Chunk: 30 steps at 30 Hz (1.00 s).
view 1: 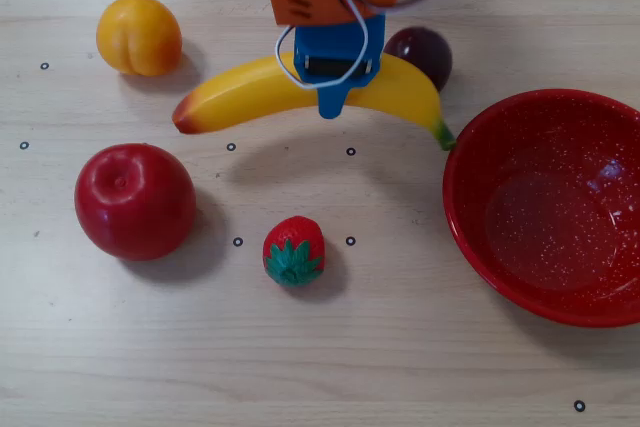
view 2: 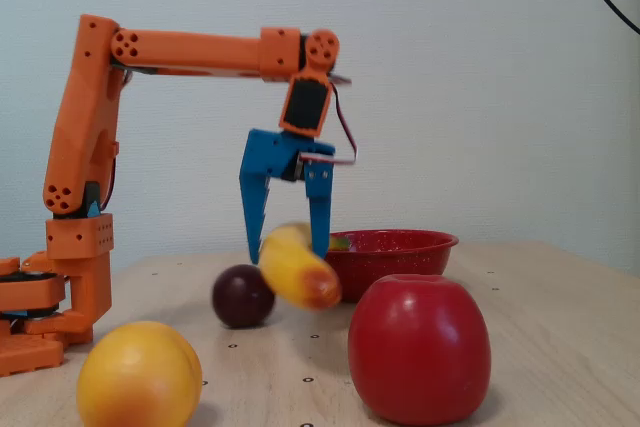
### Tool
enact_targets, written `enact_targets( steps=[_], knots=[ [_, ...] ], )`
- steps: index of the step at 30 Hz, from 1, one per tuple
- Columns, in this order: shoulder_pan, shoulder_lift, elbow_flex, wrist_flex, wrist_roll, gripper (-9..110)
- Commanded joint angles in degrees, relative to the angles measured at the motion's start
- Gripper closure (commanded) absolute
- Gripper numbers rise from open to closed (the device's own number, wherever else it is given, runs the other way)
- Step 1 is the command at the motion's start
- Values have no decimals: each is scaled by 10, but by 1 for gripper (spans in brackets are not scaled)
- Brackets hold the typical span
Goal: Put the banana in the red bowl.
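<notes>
Closest to the fixed camera sit a red apple [view 2: 419, 349] and a yellow-orange peach [view 2: 139, 374], both resting on the tabletop [view 2: 560, 347] and clear of the work. Behind them the blue gripper [view 2: 288, 247] hangs from the orange arm [view 2: 190, 50], its two fingers straddling the banana [view 2: 297, 267] around mid-length — closed onto it, as far as I can judge. In the fixed view the banana looks raised off the wood, and the wide shadow beneath it in the overhead view agrees. A mid-length hold keeps the long fruit balanced, so neither end droops much. Its green stem end lies just beside the rim of the red bowl [view 1: 470, 237] in the overhead view, not yet inside — the bowl looks empty. A dark plum [view 2: 242, 296] sits behind the banana; a strawberry [view 1: 294, 250] lies nearer, well apart.
</notes>
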<state>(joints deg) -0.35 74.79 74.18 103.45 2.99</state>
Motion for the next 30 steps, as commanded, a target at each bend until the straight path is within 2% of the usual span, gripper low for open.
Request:
enact_targets(
  steps=[1,19,30],
  knots=[
    [-23,89,-63,53,25,101],
    [18,134,-238,45,20,101],
    [128,167,-220,-76,21,101]
  ],
)
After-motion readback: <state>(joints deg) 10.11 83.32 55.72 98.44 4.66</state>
